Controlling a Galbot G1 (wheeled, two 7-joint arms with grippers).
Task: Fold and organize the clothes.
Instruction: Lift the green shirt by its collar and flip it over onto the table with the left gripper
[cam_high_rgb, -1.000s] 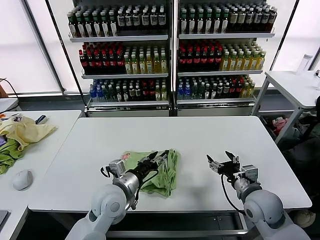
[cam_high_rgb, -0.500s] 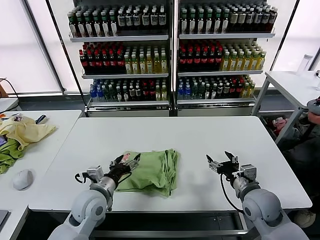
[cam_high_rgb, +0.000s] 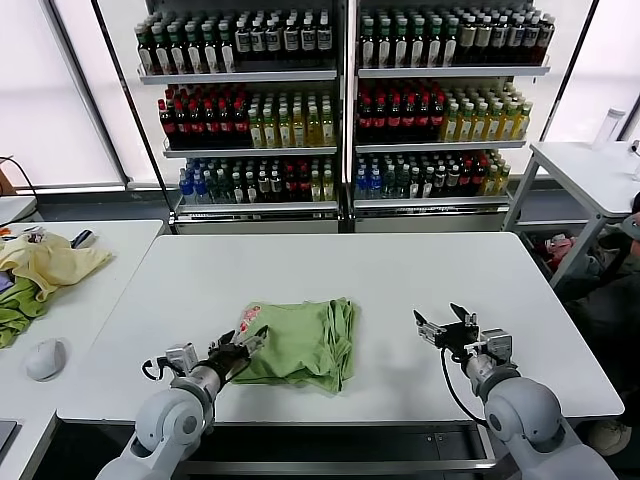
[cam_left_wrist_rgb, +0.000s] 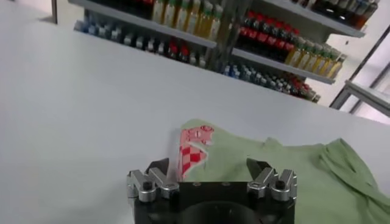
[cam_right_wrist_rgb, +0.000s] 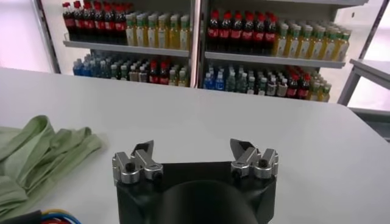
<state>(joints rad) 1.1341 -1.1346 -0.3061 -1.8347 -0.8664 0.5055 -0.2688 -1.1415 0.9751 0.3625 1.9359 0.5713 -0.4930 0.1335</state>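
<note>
A light-green shirt (cam_high_rgb: 300, 344) lies folded into a rough rectangle in the middle of the white table (cam_high_rgb: 400, 270), with a red-and-pink printed patch (cam_high_rgb: 250, 316) at its left edge. The patch (cam_left_wrist_rgb: 194, 145) and the green cloth (cam_left_wrist_rgb: 268, 167) show at the lower right of the left wrist view just ahead of the jaws. My left gripper (cam_high_rgb: 243, 345) is open at the shirt's near-left corner, holding nothing. My right gripper (cam_high_rgb: 446, 326) hovers open to the right of the shirt, apart from it; its wrist view shows the shirt's bunched edge (cam_right_wrist_rgb: 42, 152) off to one side.
More clothes (cam_high_rgb: 40, 270), yellow and green, lie heaped on a side table at the left, with a grey mouse (cam_high_rgb: 44, 358) near them. Shelves of bottles (cam_high_rgb: 340, 100) stand behind the table. Another white table (cam_high_rgb: 590, 170) stands at the right.
My left gripper let go of the shirt's top layer, opened, and drew back left toward the table's front edge. The shirt now lies flat and folded. The right gripper stayed put.
</note>
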